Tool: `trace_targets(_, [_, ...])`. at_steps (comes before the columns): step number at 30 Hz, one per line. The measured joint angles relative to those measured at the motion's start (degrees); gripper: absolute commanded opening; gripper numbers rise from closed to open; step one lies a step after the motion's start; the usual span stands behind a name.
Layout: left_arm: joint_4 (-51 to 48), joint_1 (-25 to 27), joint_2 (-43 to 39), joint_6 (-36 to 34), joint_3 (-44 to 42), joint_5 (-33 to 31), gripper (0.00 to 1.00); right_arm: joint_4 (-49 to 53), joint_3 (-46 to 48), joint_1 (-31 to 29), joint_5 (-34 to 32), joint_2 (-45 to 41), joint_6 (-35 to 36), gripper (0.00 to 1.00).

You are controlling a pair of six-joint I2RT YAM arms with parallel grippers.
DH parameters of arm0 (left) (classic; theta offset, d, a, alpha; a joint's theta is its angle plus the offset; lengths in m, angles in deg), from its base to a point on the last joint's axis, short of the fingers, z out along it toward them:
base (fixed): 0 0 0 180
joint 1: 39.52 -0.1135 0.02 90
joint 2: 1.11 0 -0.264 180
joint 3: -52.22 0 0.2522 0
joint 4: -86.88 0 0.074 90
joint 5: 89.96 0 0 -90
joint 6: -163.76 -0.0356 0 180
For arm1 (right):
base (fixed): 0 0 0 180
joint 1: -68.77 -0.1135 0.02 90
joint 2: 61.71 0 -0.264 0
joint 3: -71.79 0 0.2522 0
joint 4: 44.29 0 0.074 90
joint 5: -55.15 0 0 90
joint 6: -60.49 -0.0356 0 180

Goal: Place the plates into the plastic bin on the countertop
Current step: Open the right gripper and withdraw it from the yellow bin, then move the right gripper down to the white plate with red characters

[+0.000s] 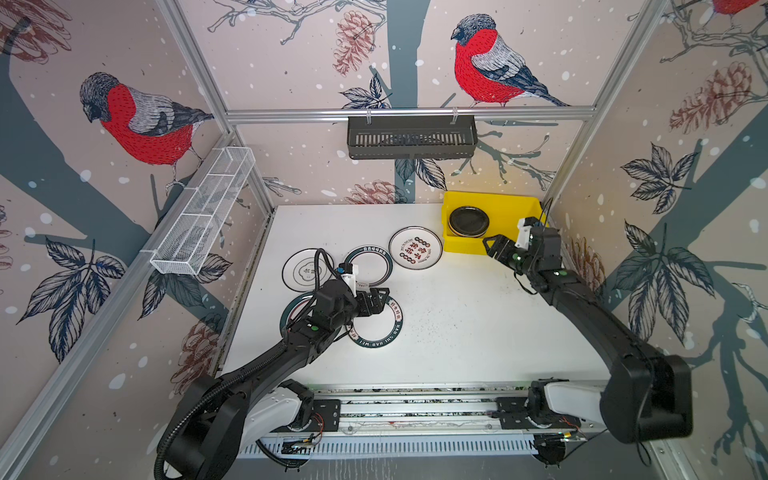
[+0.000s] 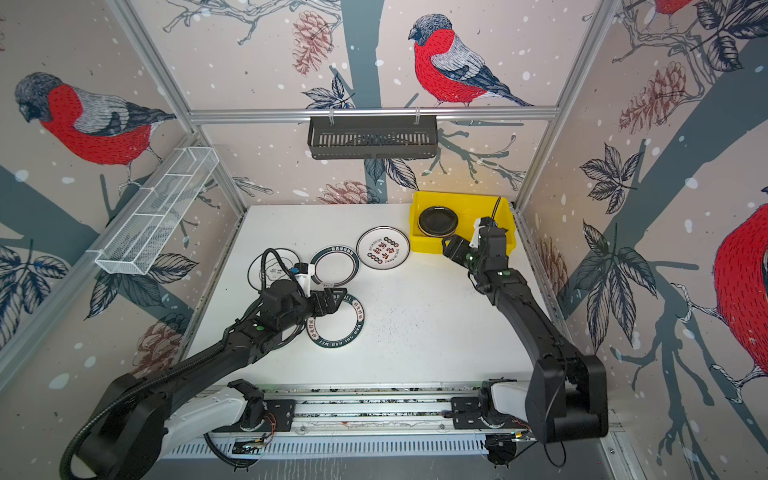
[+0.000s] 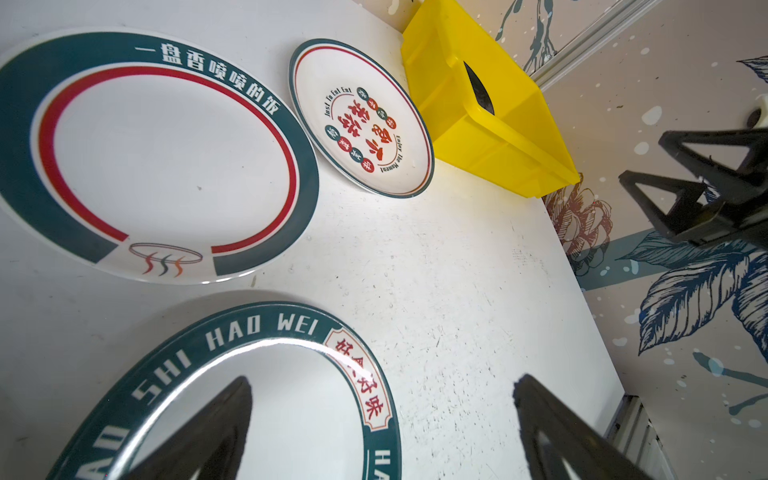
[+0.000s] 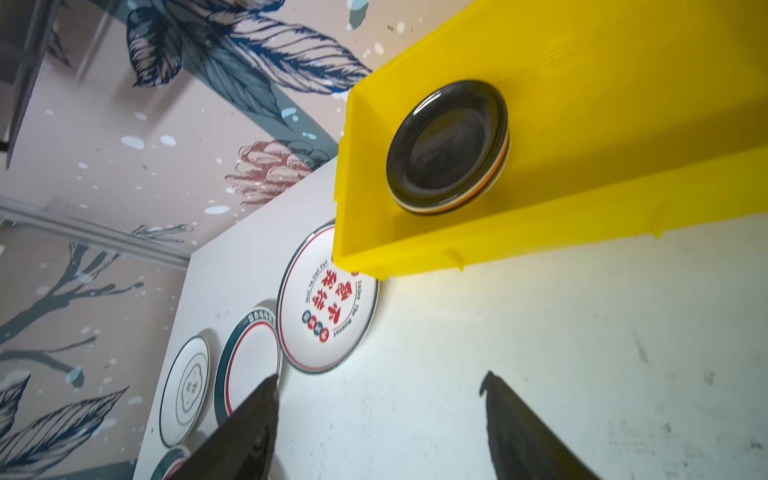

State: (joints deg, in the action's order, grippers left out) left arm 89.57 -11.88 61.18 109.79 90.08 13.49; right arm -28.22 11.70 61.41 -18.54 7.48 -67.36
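Plastic bin [image 1: 494, 205] lies lengthwise left-right, upright.

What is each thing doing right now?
left gripper: open, empty, above the HAO WEI plate.
right gripper: open, empty, near the yellow bin.
yellow bin: holds a plate stack, black plate on top.
red-character plate: flat on countertop, outside bin.
HAO WEI plate: flat on countertop.

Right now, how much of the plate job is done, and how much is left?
Done: a stack topped by a black plate lies in the yellow bin. In hand: nothing; the right gripper is open near the bin, the left gripper open above a green-rimmed plate. Left: five plates on the table, one partly hidden under the left arm.
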Motion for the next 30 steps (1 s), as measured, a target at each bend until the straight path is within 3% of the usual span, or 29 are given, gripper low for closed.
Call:
trace_targets(6, [0.96,0.00,0.15,-0.04,0.04,0.04,0.97,-7.48,14.73,-8.61,1.46,-4.79,-5.07,0.80])
trace_targets(12, [1.27,0.00,0.39,-0.04,0.00,0.04,0.97,-20.74,18.18,-17.27,1.14,6.56,-10.34,0.78])
trace_targets(19, [1.22,0.00,-0.70,-0.46,-0.33,0.04,0.97,-35.58,14.32,-23.43,-1.16,22.67,-14.86,0.73])
trace_targets(24, [0.76,0.00,-3.17,-0.48,-1.20,-0.22,0.97,-42.93,10.27,-25.09,-2.95,28.65,-16.44,0.63])
trace_targets(30, [-0.92,0.00,-4.74,-1.03,-1.22,-1.60,0.97,-42.97,4.59,-25.88,-6.49,33.07,-17.66,0.53])
